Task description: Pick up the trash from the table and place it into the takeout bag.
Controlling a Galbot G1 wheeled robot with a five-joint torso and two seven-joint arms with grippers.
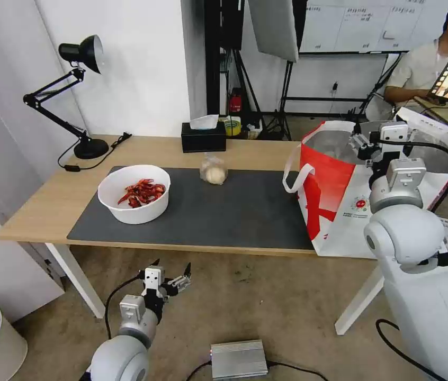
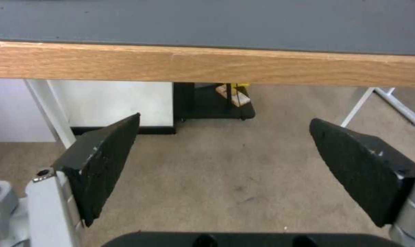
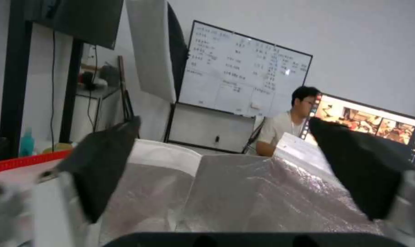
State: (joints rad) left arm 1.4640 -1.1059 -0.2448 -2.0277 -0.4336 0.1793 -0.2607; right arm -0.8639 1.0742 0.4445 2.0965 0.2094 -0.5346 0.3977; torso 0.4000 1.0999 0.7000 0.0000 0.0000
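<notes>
A: Where's the trash sitting, as you see it?

B: You've got a white round bowl of red shells [image 1: 134, 193] on the left part of the dark grey mat [image 1: 234, 211], and a clear bag around a beige lump [image 1: 213, 170] near the mat's far edge, about the middle of the worktop [image 1: 49, 206]. The two are well apart.

A: And the takeout bag?

B: The takeout bag [image 1: 330, 196] stands upright at the right end of the worktop, mouth open, silver lining showing, one white strap hanging over its red side toward the mat.

A: Your right pincer?

B: Your right pincer [image 1: 364, 143] is up over the bag's open mouth. In the right wrist view its fingers [image 3: 102, 164] are spread wide with nothing between them, the foil lining [image 3: 244, 199] just beyond.

A: Left one?

B: Your left pincer [image 1: 171, 272] hangs low in front of the worktop's near edge, below the bowl's side of the mat. Its black pads [image 2: 104, 161] are parted and empty, facing the wooden edge [image 2: 207, 65] and the carpet underneath.

A: Anything else up there?

B: A black tissue box [image 1: 203, 137] at the far edge behind the bagged lump, and a black desk lamp [image 1: 70, 95] at the far left corner
</notes>
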